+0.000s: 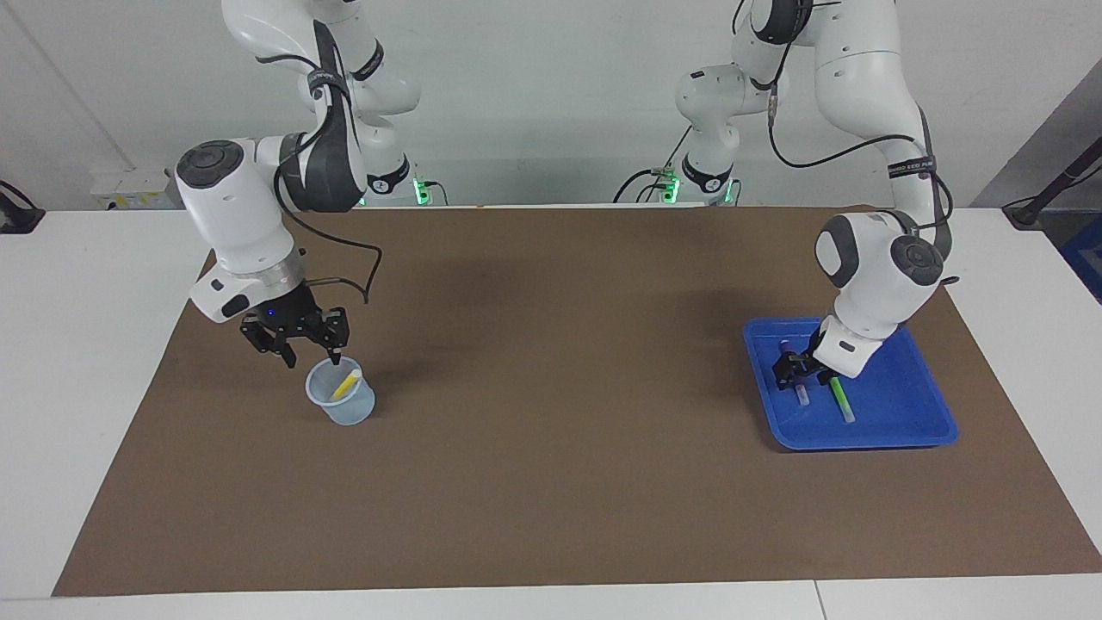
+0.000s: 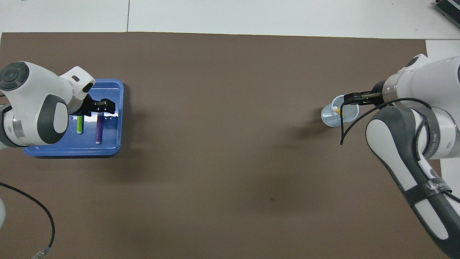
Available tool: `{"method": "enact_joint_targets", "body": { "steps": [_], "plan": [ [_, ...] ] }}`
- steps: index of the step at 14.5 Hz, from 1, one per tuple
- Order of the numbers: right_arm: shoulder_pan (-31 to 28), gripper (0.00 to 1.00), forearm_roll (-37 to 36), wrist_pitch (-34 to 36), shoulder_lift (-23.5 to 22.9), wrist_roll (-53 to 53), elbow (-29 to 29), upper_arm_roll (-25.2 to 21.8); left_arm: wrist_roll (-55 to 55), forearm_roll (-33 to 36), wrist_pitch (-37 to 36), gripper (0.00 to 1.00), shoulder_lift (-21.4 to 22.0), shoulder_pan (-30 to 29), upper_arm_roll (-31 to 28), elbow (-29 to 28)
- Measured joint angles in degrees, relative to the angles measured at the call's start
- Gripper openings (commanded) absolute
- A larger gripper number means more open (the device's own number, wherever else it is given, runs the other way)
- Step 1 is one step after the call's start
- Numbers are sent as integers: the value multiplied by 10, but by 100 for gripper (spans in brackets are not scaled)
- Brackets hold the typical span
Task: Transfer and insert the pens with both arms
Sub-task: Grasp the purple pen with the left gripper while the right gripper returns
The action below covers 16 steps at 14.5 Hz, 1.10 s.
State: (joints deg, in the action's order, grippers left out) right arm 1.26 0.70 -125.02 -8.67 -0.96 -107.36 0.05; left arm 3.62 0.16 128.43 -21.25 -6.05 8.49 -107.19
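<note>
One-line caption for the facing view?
Yellow pen in cup; left gripper at purple pen in tray.

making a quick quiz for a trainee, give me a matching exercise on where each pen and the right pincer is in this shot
Column one:
1. yellow pen
2. purple pen
3. green pen
4. right pincer

Column two:
a. over the clear cup's rim, holding nothing
b. in the blue tray, under the left pincer
c. leaning inside the clear cup
d. in the blue tray, beside the purple pen

Pairs: 1-c, 2-b, 3-d, 4-a
</note>
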Motion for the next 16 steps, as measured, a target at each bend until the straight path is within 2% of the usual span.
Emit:
{"method": "enact_joint_targets", "body": {
  "steps": [7, 10, 11, 13, 14, 15, 16],
  "plan": [
    [27, 100, 3, 16, 18, 33, 3, 4, -8, 0, -3, 76, -7, 2, -3, -20],
    [58, 100, 50, 27, 36, 101, 4, 5, -25, 0, -14, 69, -4, 1, -4, -21],
    [70, 100, 73, 28, 41, 129, 4, 6, -30, 0, -15, 60, -3, 0, -5, -22],
    [96, 100, 98, 28, 44, 185, 4, 7, -34, 0, -17, 25, -1, -1, -5, -23],
    [109, 100, 102, 27, 44, 213, 4, 8, -35, 0, -20, 12, 1, -1, -4, -23],
    [122, 100, 103, 25, 44, 242, 4, 8, -35, 2, -22, 3, 4, -2, -5, -24],
    [134, 100, 106, 22, 44, 270, 4, 9, -36, 2, -22, 0, 5, -3, -6, -24]
  ]
}}
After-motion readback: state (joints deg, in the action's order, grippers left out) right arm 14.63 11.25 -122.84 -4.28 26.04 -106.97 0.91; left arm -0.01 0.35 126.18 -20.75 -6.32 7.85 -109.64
